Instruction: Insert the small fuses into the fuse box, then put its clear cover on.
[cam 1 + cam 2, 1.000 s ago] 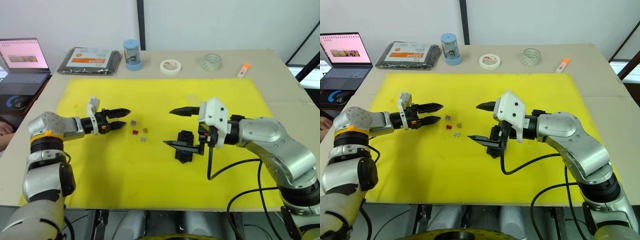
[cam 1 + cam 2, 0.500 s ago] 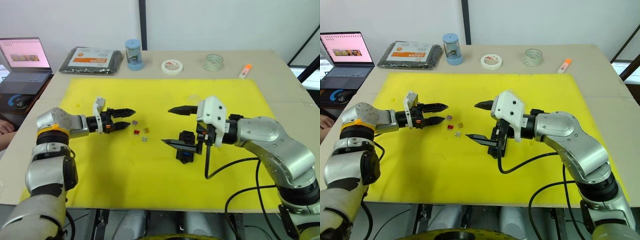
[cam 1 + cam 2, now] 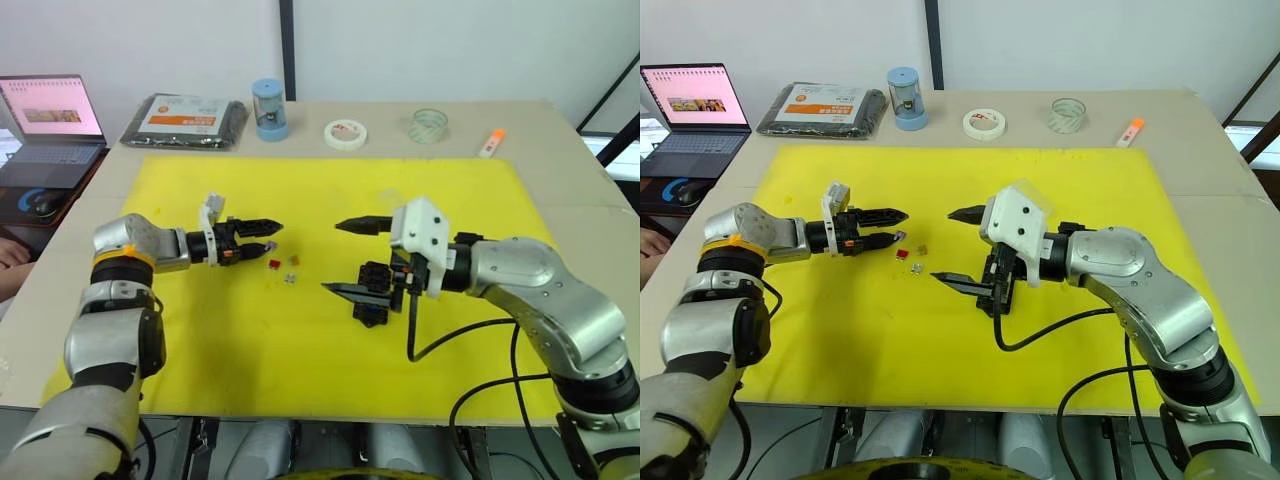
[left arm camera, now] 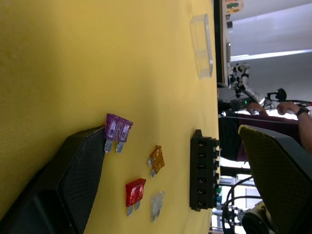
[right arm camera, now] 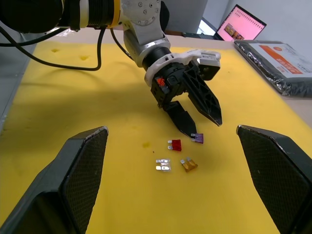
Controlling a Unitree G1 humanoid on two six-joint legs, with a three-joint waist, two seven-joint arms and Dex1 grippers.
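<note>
On the yellow mat [image 3: 250, 340] lie the small fuses: a purple one [image 3: 270, 243], a red one [image 3: 271, 264], an orange-brown one [image 3: 293, 260] and a pale grey one [image 3: 288, 277]. My left gripper [image 3: 268, 236] is open, and its lower finger [image 4: 73, 180] has its tip at the purple fuse [image 4: 118, 127]. The black fuse box [image 3: 372, 290] lies to the right of the fuses, partly behind my right gripper [image 3: 335, 257], which hovers wide open with nothing in it. The clear cover [image 4: 201, 46] lies flat on the mat farther back.
Along the table's far edge stand a black packet with an orange label [image 3: 180, 120], a blue cylinder [image 3: 268, 108], a white tape roll [image 3: 344, 133], a clear tape roll [image 3: 428, 124] and an orange marker [image 3: 488, 141]. A laptop [image 3: 45, 115] sits far left.
My left gripper has reached rightward to the fuses, and its lower fingertip now meets the purple one. The right gripper has barely moved.
</note>
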